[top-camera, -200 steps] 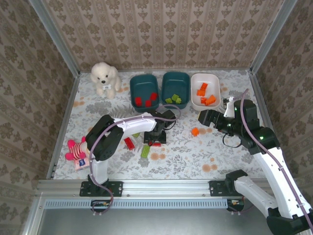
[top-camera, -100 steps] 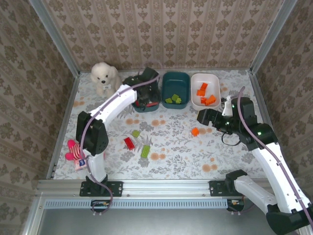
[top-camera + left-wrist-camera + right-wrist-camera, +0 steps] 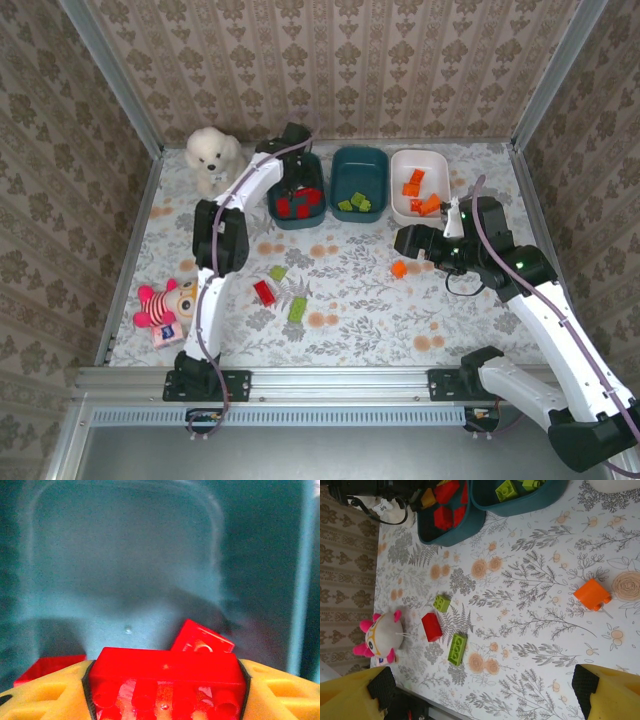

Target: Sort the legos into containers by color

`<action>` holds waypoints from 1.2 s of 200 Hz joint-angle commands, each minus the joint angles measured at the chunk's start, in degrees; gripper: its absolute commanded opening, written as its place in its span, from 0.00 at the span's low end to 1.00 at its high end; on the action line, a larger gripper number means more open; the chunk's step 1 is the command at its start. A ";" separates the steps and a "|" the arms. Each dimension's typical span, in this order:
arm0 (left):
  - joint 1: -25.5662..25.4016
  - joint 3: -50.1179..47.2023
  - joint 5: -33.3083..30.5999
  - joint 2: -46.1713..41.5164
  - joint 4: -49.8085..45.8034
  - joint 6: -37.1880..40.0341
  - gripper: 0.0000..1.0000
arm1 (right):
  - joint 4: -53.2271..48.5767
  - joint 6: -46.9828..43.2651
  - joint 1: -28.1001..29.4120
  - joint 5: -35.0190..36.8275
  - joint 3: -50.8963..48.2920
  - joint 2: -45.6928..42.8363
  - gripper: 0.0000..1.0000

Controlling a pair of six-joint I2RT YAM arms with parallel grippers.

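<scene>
- Near left: a loose red brick [image 3: 264, 291], a small green brick [image 3: 278, 272] just beyond it and a long green brick [image 3: 298, 309] just to its right. All three lie unsorted on the floral table [image 3: 350, 335], well apart from the tubs.
- Far, left of centre: the left teal tub [image 3: 298, 224] holds red pieces.
- The left gripper [image 3: 162, 695] hangs over this tub, pinching a held red brick [image 3: 165, 665] between its yellow fingers [image 3: 45, 695] across the two short ends. Three more red pieces lie on the tub floor below.
- Far centre: the middle teal tub [image 3: 360, 217] holds green bricks [image 3: 355, 203].
- Far right: the white tub [image 3: 400, 195] holds orange bricks [image 3: 422, 192].
- An orange brick [image 3: 399, 268] sits alone on the table on the near side of the white tub. It is the last loose piece on this side.
- The right gripper [image 3: 405, 240] hovers near this brick with its jaws spread wide and nothing between them.
- Handling, judged: the bricks look light, rigid and smooth-walled, so they may slip or skate if nudged. Best taken across two flat opposite side walls, low on the body and off the studs. Breakage seems unlikely.
</scene>
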 commanded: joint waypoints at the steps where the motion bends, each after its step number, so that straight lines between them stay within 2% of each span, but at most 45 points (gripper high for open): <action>1: 2.20 2.63 1.52 -0.37 1.12 -0.25 0.44 | -1.09 1.55 0.54 2.01 0.86 -1.05 0.95; 87: 3.33 5.84 2.06 4.99 -1.32 0.86 0.45 | 0.07 1.95 0.63 2.11 0.24 1.24 0.95; 130: 3.41 7.91 2.14 6.45 -4.85 0.86 0.57 | -2.69 -0.64 2.73 4.70 2.64 4.36 0.95; 181: 3.42 7.89 2.58 1.96 -6.01 1.02 0.73 | -4.69 -6.87 12.24 11.16 7.44 12.28 0.94; 204: 2.98 6.86 2.59 -2.32 -6.19 1.07 0.82 | -4.05 -10.55 18.70 13.67 10.54 18.37 0.94; 240: 3.07 -4.11 3.04 -13.40 -2.35 -1.51 0.89 | -1.42 -16.49 29.45 15.90 14.40 29.25 0.93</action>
